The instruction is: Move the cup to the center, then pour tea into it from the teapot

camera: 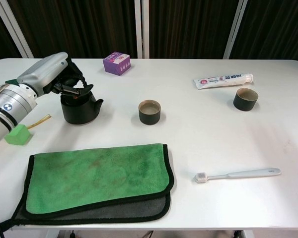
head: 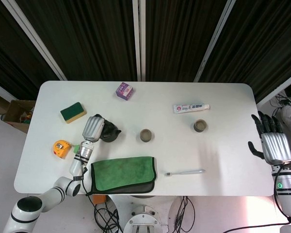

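My left hand (camera: 49,75) curling fingers around handle of teapot (camera: 79,106), left of cup (camera: 149,112) at centre. Head view alone showing my right hand (head: 271,144) hanging off table (head: 223,160) edge, fingers spread, holding nothing.

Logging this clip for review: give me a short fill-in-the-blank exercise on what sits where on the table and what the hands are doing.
1. The left hand rests on top of the black ____.
2. The toothbrush lies to the right of the green ____.
3. The toothpaste tube lies just behind the cup on the ____ side of the table.
4. The right hand hovers off the table's edge and holds ____.

Missing words: teapot; cloth; right; nothing
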You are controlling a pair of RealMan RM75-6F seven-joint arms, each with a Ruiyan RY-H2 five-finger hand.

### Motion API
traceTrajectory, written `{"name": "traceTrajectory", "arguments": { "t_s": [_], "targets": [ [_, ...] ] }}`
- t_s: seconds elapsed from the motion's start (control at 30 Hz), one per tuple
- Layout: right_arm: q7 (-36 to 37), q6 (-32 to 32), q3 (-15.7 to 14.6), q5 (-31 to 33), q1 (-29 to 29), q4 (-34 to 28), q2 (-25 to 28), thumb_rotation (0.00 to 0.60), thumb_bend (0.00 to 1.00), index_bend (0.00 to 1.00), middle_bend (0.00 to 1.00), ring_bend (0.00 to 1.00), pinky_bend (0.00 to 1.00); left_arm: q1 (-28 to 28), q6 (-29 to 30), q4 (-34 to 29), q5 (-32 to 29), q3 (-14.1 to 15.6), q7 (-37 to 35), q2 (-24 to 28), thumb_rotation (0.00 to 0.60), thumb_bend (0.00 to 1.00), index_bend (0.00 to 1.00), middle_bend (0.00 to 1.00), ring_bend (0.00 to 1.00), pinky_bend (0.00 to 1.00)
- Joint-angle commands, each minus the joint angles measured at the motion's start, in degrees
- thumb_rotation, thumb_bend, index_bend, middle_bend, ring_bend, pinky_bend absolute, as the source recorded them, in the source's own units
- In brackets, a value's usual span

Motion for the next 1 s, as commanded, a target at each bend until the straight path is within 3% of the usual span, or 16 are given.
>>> {"name": "traceTrajectory", "arguments": {
  "t_s": [0.03, 0.17, 0.3, 0.43, 0.53, 0.77, 1.0],
  "targets": [
    [0.06, -0.04, -0.02, 0.00, 0.01, 0.05, -0.02, 0.600, 0.33, 0.00, 0.00, 0.00, 0.00, 0.13, -0.10, 0.23, -0.03, 0.00, -0.29, -0.19, 0.482, 0.30, 1.00, 1.00, 1.00, 0.46],
    [0.13, 0.01, -0.02, -0.07, 0.01, 0.11, -0.05, 0.600, 0.33, 0.00, 0.00, 0.00, 0.00, 0.18, -0.09, 0.42, -0.08, -0.16, -0.68, -0.40, 0.474, 0.23, 1.00, 1.00, 1.00, 0.46],
    [0.17, 0.15, -0.03, -0.10, -0.04, 0.18, -0.12, 0.600, 0.33, 0.00, 0.00, 0.00, 0.00, 0.16, -0.12, 0.32, 0.00, -0.23, -1.17, -0.42, 0.441, 0.10, 1.00, 1.00, 1.00, 0.45],
    [0.22, 0.19, -0.06, -0.09, -0.10, 0.24, -0.15, 0.600, 0.33, 0.00, 0.00, 0.00, 0.00, 0.20, -0.14, 0.30, 0.22, -0.12, -2.01, -0.34, 0.342, 0.01, 1.00, 1.00, 0.99, 0.45],
    [0.24, 0.13, -0.06, -0.06, -0.07, 0.29, -0.16, 0.600, 0.33, 0.00, 0.00, 0.00, 0.00, 0.20, -0.53, 0.32, 0.41, 0.11, -2.40, -0.15, 0.287, 0.00, 1.00, 1.00, 0.95, 0.44],
    [0.28, 0.05, -0.07, -0.03, -0.03, 0.35, -0.24, 0.600, 0.33, 0.00, 0.00, 0.00, 0.00, 0.09, -0.52, 0.73, 1.08, 0.63, -2.25, -0.08, 0.218, 0.00, 1.00, 0.95, 0.88, 0.44],
    [0.25, 0.12, -0.08, 0.00, -0.09, 0.36, -0.19, 0.600, 0.33, 0.00, 0.00, 0.00, 0.00, -0.04, -0.02, 1.70, 1.73, 1.01, -2.15, -0.35, 0.201, 0.00, 0.89, 0.88, 0.80, 0.42]
  ]
}}
